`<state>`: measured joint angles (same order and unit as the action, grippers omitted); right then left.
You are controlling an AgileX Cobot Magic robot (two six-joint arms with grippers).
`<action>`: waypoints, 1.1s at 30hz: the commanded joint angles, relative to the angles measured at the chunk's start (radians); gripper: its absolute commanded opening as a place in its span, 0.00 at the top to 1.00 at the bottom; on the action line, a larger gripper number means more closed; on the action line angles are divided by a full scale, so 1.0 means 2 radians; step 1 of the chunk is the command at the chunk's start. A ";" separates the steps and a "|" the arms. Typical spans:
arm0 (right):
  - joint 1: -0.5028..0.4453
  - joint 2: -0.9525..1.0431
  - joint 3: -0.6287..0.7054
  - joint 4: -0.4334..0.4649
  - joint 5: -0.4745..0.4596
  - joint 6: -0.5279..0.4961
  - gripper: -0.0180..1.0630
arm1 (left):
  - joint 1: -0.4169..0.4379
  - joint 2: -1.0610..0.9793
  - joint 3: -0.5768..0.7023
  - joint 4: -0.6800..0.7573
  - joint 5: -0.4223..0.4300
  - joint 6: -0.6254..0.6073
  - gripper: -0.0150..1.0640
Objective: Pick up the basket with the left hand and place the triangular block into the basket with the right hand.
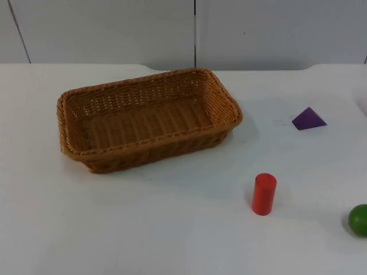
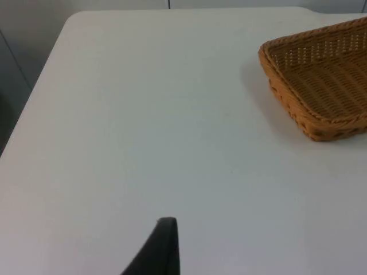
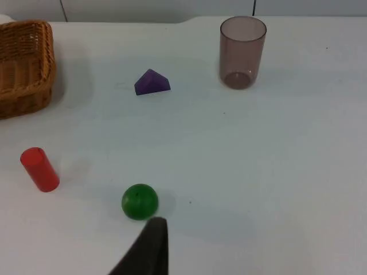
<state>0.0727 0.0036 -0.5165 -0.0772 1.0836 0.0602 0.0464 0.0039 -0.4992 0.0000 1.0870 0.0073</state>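
Observation:
An empty tan wicker basket (image 1: 155, 153) sits on the white table, left of centre. The purple triangular block (image 1: 308, 119) lies to its right, apart from it, near the table's right side. My left gripper (image 2: 163, 252) is over bare table well off the basket's (image 2: 298, 123) left end, touching nothing. My right gripper (image 3: 150, 246) hangs just short of a green ball (image 3: 139, 201). The purple block (image 3: 152, 82) is farther ahead of it, and the basket's end (image 3: 26, 86) lies off to the side.
A red cylinder (image 1: 264, 193) stands upright in front of the basket's right end. The green ball (image 1: 359, 219) rests on the table's right side. A translucent brown cup (image 3: 242, 51) stands beyond the purple block. A grey partition wall bounds the table's far side.

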 commanded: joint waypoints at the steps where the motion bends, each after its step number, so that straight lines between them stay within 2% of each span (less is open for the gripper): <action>1: -0.002 -0.002 -0.001 0.000 -0.006 -0.003 0.01 | 0.001 -0.002 0.003 -0.012 -0.006 -0.004 0.01; 4: -0.002 -0.002 -0.009 0.001 -0.019 -0.003 0.01 | 0.001 -0.002 0.001 -0.025 -0.009 -0.004 0.01; 8: -0.002 0.051 -0.044 0.001 -0.049 -0.005 0.01 | 0.001 0.050 -0.018 -0.038 -0.019 -0.004 0.01; 12: -0.002 0.171 -0.102 -0.001 -0.089 -0.015 0.01 | 0.001 0.161 -0.064 -0.045 -0.037 0.007 0.01; 13: -0.002 0.171 -0.102 -0.001 -0.089 -0.015 0.01 | 0.001 0.161 -0.064 -0.045 -0.037 0.007 0.01; 16: -0.002 0.247 -0.130 0.000 -0.128 -0.015 0.01 | 0.001 0.240 -0.098 -0.048 -0.065 0.011 0.01; 22: -0.002 0.349 -0.142 0.001 -0.177 -0.014 0.01 | 0.001 0.366 -0.152 -0.048 -0.111 0.024 0.01; 30: -0.002 0.419 -0.142 0.001 -0.187 -0.014 0.01 | 0.001 0.486 -0.206 -0.052 -0.126 0.051 0.01; 32: -0.002 0.433 -0.142 0.001 -0.189 -0.014 0.01 | 0.001 0.516 -0.218 -0.068 -0.135 0.078 0.01; 33: -0.002 0.438 -0.142 0.001 -0.192 -0.014 0.01 | 0.001 0.541 -0.227 -0.090 -0.140 0.118 0.01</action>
<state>0.0727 0.8663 -0.7947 -0.0772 0.7197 0.0409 0.0464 1.0269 -0.9251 -0.1196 0.8302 0.1488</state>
